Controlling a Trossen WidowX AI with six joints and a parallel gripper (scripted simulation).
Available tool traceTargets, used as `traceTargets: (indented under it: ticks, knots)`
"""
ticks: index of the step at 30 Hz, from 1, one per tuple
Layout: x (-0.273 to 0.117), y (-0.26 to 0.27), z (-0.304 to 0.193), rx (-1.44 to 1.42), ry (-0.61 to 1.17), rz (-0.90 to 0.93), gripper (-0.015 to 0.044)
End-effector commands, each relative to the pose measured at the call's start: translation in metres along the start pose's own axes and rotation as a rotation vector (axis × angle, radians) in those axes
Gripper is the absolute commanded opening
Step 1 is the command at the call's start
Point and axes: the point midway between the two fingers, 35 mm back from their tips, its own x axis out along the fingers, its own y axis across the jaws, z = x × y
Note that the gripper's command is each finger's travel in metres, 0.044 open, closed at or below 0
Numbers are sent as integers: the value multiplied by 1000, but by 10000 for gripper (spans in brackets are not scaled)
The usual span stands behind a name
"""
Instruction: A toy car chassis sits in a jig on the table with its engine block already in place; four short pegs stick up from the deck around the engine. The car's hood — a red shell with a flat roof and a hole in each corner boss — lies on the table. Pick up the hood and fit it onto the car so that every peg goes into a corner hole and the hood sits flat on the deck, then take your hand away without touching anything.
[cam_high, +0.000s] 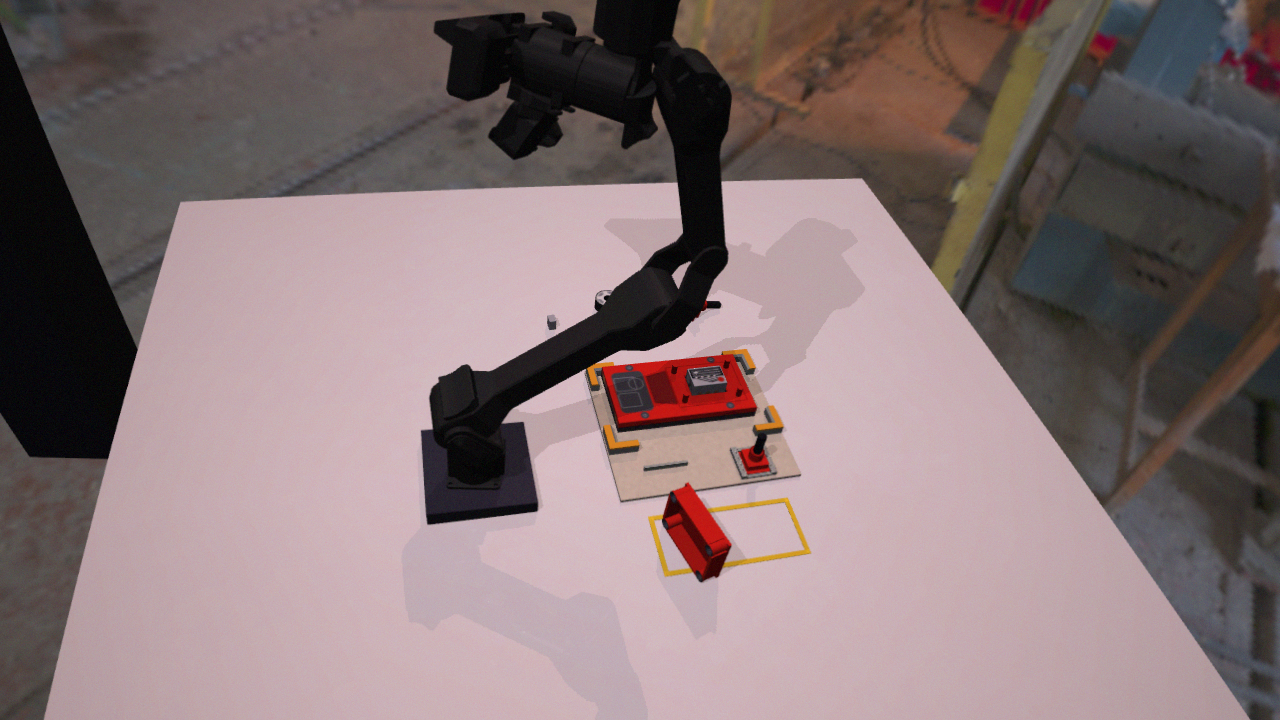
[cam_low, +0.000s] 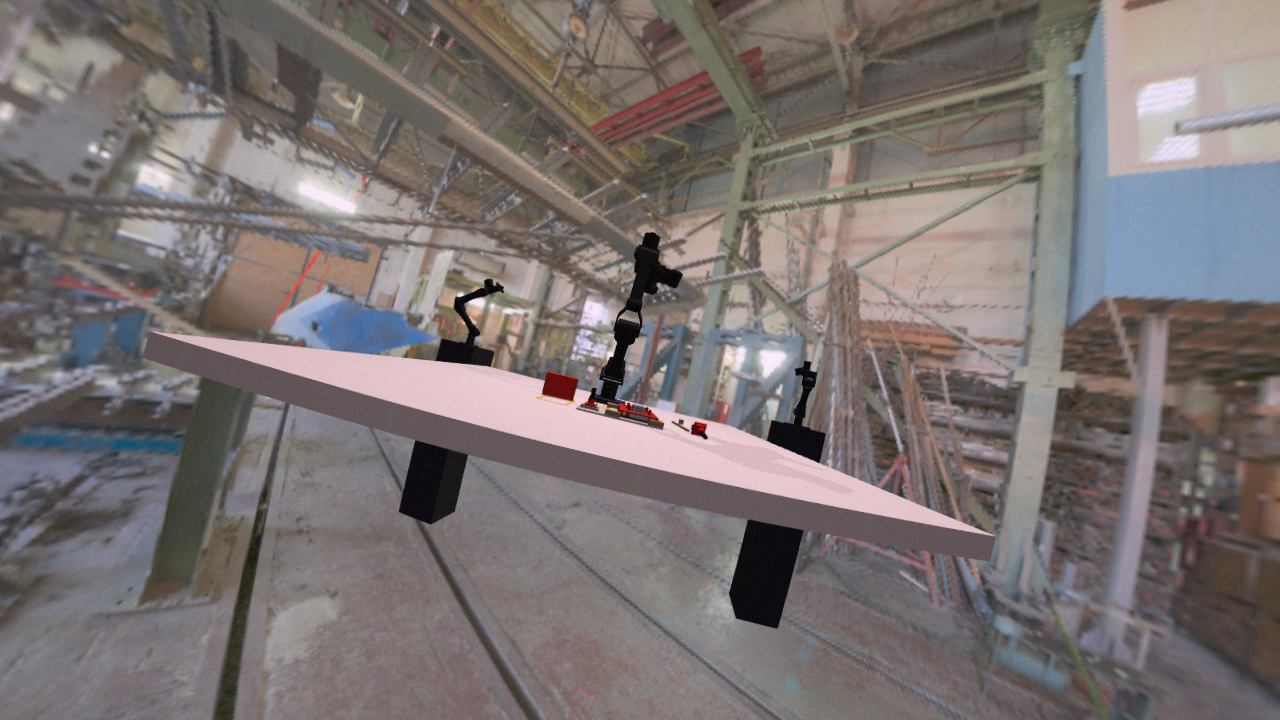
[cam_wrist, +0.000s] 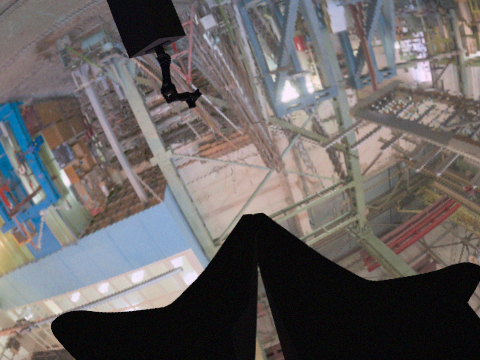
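While looking high above the table (cam_high: 268, 573) (cam_low: 402, 402), noted gripper (cam_high: 444, 32) (cam_low: 674, 276) (cam_wrist: 254, 223) closed tip to tip, holding nothing. Found red hood (cam_high: 698, 532) (cam_low: 560, 386) off the car, propped on edge across one end of a yellow outline (cam_high: 796, 526). Saw chassis (cam_high: 648, 416) (cam_low: 637, 412) in the jig (cam_high: 640, 483), engine block (cam_high: 707, 380) between bare pegs (cam_high: 739, 392).

The counter (cam_high: 313, 358) (cam_low: 537, 438) is pale pink. Near its middle, the chassis (cam_high: 658, 410) is red with dark grey patches; the hood (cam_high: 702, 535) (cam_low: 561, 386), toward the near edge, is plain red. The base plate (cam_high: 478, 508) a little left of the middle is of dark blue-grey colour.
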Motion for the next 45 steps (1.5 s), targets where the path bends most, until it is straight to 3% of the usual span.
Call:
traceTargets:
  ticks: [1,10,18,25,32,38,45]
  knots:
    - [2,-2,1,-1,-6,-8,0]
    - [58,-101,45,-70,-281,-418,0]
    - [39,-203,106,-191,-538,-789,0]
    - [-31,-266,163,-341,-750,-1086,0]
    - [-131,-286,217,-549,-937,-1349,0]
    - [-223,-263,259,-786,-1058,-1542,0]
    - [-316,-190,301,-1115,-1136,-1719,0]
